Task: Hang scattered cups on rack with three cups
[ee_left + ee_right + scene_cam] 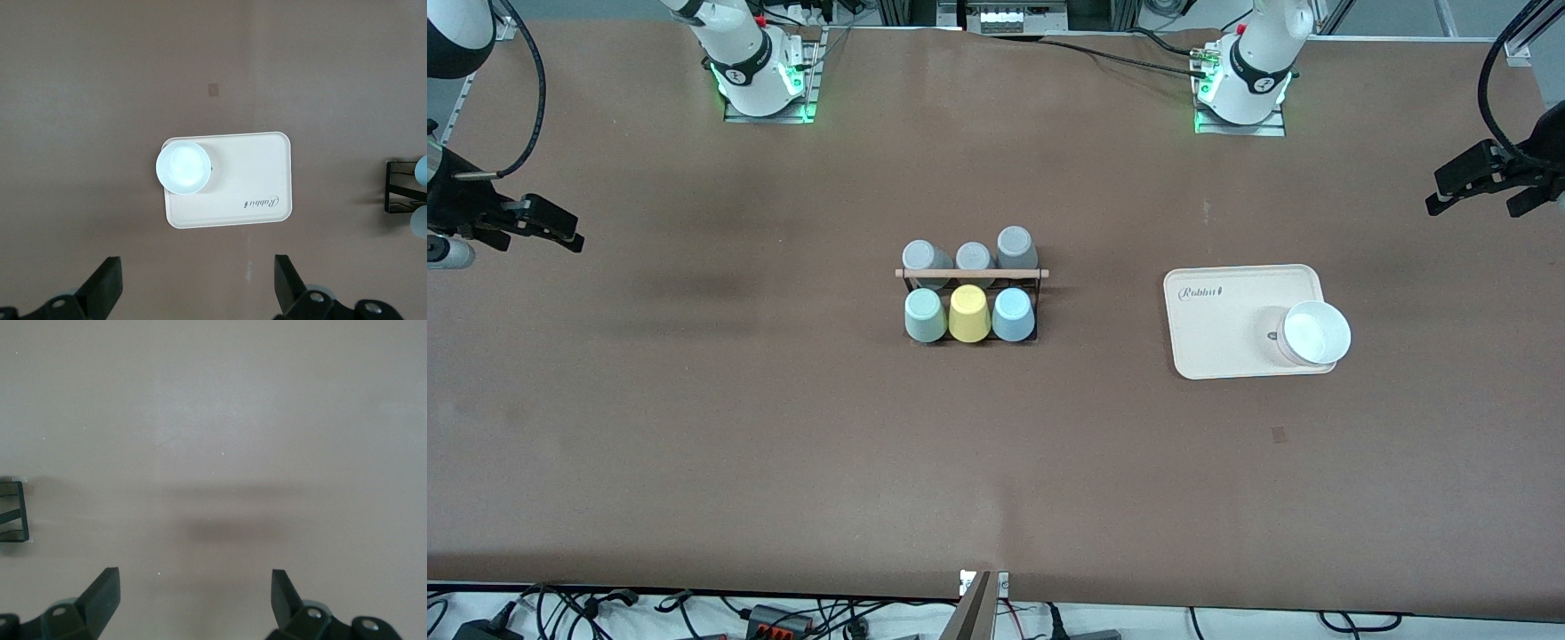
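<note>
The rack (971, 298) sits mid-counter, well apart from both claws, with the mint cup (925, 316) and blue cup (1013, 315) on it. The left claw (197, 283) and right claw (195, 597) hang wide open, holding nothing.

1. A yellow cup (968, 313) sits upside down, in the row nearer the front camera.
2. Three grey cups (971, 255) stand upside down in the row farther from the front camera.
3. A cream tray (1232, 307) lies flat on the brown table (783, 427), toward the left arm's end, with dark lettering in one corner.
4. A white cup (1314, 333) rests upright on the tray, at the corner nearest the front camera and the left arm's end.
</note>
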You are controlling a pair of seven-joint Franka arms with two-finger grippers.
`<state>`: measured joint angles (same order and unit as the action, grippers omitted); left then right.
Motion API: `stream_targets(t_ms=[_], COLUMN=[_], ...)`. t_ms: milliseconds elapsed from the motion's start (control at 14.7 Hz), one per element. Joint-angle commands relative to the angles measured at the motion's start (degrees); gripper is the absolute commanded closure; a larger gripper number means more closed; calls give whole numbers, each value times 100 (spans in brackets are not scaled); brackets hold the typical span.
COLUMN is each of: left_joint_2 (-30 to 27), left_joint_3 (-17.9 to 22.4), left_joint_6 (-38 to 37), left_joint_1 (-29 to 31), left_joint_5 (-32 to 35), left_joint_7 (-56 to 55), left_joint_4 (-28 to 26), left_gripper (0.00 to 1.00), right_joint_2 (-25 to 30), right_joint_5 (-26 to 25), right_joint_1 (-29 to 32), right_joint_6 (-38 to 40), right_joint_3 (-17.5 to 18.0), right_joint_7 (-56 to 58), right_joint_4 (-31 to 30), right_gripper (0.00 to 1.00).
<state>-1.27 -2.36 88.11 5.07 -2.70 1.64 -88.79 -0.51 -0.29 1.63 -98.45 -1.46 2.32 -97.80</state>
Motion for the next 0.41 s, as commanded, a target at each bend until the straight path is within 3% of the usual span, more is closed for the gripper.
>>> stream_targets(t_ms=[0, 341], left_joint_2=[-84, -84], left_joint_3=[-45, -36], left_joint_6=[22, 14], left_joint_1=[38, 38], left_joint_5=[77, 77], left_joint_7=[56, 56], left_joint_4=[-94, -103], left_gripper=[0, 0], right_joint_2=[103, 130], right_joint_5=[37, 29], right_joint_1=[30, 30], right_joint_6=[72, 63], right_joint_3=[41, 50], right_joint_7=[94, 94], right_joint_4=[-38, -46], right_gripper=[0, 0])
